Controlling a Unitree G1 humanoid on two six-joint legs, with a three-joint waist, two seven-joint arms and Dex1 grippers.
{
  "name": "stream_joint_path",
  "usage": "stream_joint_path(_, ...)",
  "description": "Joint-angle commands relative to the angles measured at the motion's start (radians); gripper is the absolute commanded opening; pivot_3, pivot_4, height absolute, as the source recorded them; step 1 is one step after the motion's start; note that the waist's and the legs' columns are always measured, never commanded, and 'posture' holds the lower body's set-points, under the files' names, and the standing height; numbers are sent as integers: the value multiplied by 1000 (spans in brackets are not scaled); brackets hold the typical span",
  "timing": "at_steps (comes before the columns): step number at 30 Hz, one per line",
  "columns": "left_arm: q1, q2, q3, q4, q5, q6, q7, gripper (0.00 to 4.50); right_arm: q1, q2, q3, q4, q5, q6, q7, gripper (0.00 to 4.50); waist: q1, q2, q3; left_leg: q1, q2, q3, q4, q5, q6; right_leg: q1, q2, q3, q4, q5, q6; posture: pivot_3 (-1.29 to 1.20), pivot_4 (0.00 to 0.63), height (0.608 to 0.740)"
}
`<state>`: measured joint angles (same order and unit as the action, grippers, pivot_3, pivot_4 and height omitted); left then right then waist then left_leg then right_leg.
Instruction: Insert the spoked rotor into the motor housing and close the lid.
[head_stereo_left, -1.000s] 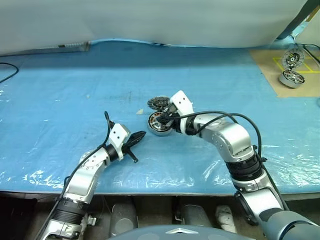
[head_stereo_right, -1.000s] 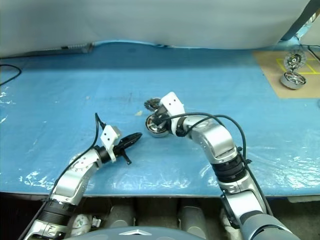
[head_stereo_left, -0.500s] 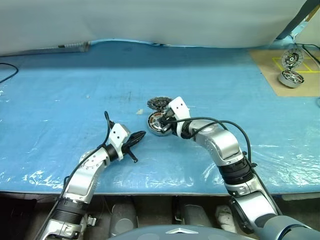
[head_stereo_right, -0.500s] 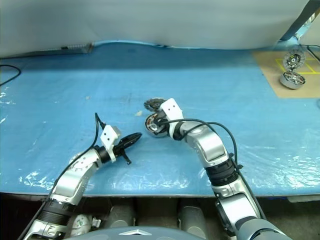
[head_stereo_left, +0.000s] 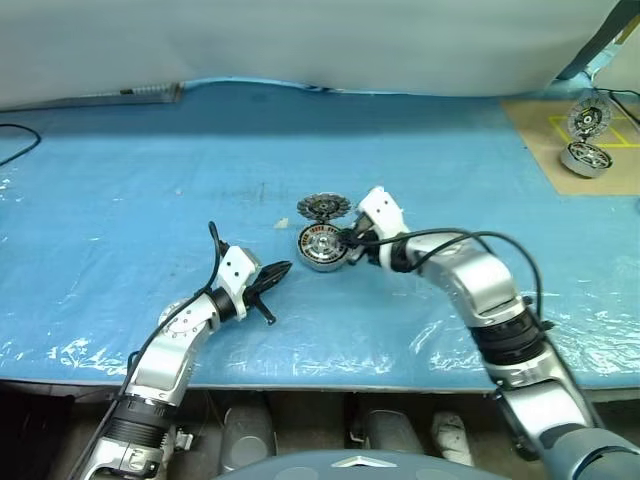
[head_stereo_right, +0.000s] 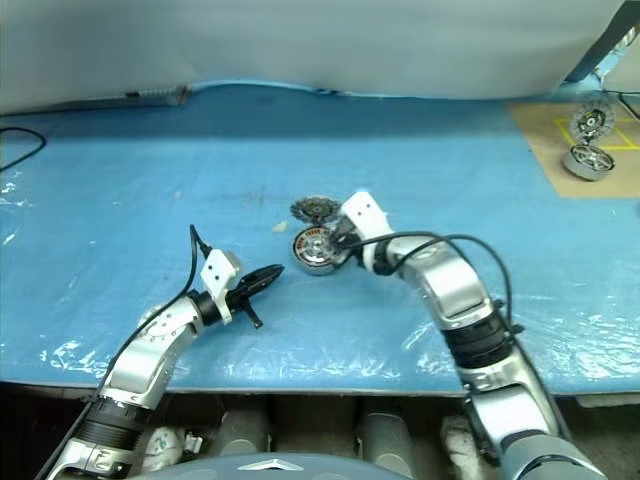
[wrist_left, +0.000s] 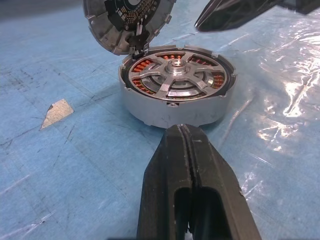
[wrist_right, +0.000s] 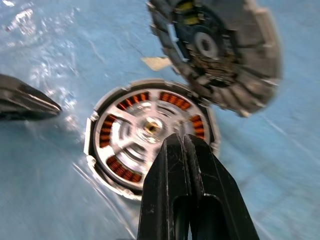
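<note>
A blue plastic-covered worktop (head_stereo_left: 120, 180) carries the motor housing (head_stereo_left: 322, 247) near its middle. The spoked rotor (wrist_left: 176, 76) sits inside the housing, silver spokes and hub showing above the ring of copper windings. The lid (head_stereo_left: 322, 208) stands tilted open on its hinge at the housing's far side, its toothed edge and dark inner face visible.

The right pincer (head_stereo_left: 350, 240) reaches in from the right, its two black fingers pressed together and empty, the tips just beside the housing's right rim and slightly above it. The left pincer (head_stereo_left: 277, 272) rests lower left of the housing, also closed and empty, pointing toward it with a clear strip of blue sheet between.

A small pale scrap (head_stereo_left: 281, 224) lies on the sheet just left of the lid. Open blue surface spreads widely to the left, behind and to the right of the housing. At the far right corner, well apart, a brown mat (head_stereo_left: 570, 140) holds two other round metal parts (head_stereo_left: 584, 140). The worktop's front edge runs beneath both arms.
</note>
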<state>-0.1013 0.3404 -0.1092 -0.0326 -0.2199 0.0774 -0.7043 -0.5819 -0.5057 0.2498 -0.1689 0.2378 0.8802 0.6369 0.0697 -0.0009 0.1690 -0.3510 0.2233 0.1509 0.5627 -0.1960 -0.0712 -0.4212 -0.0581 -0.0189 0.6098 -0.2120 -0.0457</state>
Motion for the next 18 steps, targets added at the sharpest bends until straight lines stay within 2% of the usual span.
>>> stream_joint_path(1,-10,-3,6,-25,-9,-14,-2,0,-82,-66,28,57,-62,-44,44,33,-4,0,0,0,0,0,0,0,0,0,0,0,0,0,0,0,150,740)
stream_joint_path(4,-14,-7,3,-20,-6,-18,-2,0,-159,-67,40,212,-124,-107,30,33,-6,0,0,0,0,0,0,0,0,0,0,0,1,0,0,0,150,740)
stream_joint_path(9,-16,-11,-6,-18,0,-29,-8,0,-335,8,65,593,-232,-455,26,33,-9,0,0,-2,0,1,2,0,0,-3,0,0,3,0,-1,0,150,740)
stream_joint_path(14,-4,-13,-9,-17,8,-46,-6,0,-509,129,9,929,-212,-695,87,33,-24,0,0,-5,1,2,4,0,0,-7,0,0,8,-1,-3,0,150,740)
stream_joint_path(18,17,-21,-4,-23,10,-53,11,0,-614,209,-45,1113,-179,-757,182,33,-27,0,0,-16,2,1,10,0,1,-16,0,0,13,-1,-3,0,150,740)
